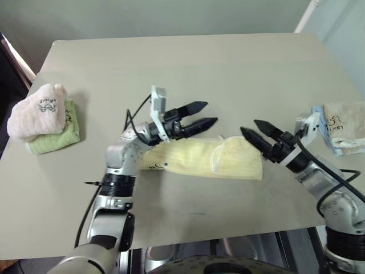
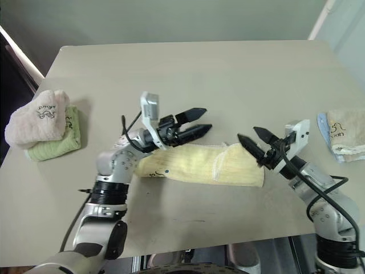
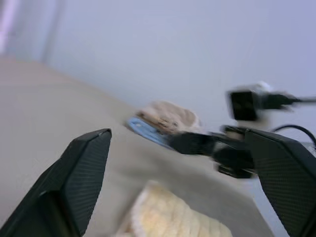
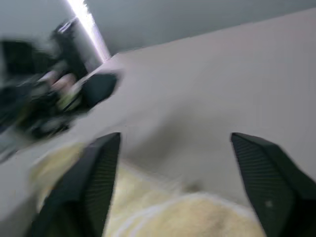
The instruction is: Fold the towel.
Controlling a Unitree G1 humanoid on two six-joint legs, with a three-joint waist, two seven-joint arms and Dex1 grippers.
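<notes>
Lying folded into a long strip near the middle of the table [image 1: 228, 68], the towel [image 1: 199, 158] runs left to right, with its small dark logo [image 1: 154, 166] at the left end and a whitish stitched edge curving across it right of centre. The left gripper [image 1: 201, 114] hangs over the towel's left half, pointing right, its two black fingers spread apart and holding nothing. The right gripper [image 1: 255, 129] sits just off the towel's right end, pointing left, its fingers likewise parted and empty. At the table's left edge a pink towel [image 1: 37, 111] rests on a green one [image 1: 57, 134]; at the right edge a beige towel [image 1: 345, 125] rests on a blue one [image 1: 322, 128].

From the right eye the layout is the same: both grippers are clear of the cloth, one above its left half, one beside its right end.

Along the left wrist, two fingers [image 3: 74, 177] stand wide at either side, with the towel's ribbed end low between them, the other gripper beyond, and the beige-on-blue pile further off.

Along the right wrist, the fingers [image 4: 94, 182] stand wide as well, the yellow cloth spread below and between them, the picture too smeared for more.
</notes>
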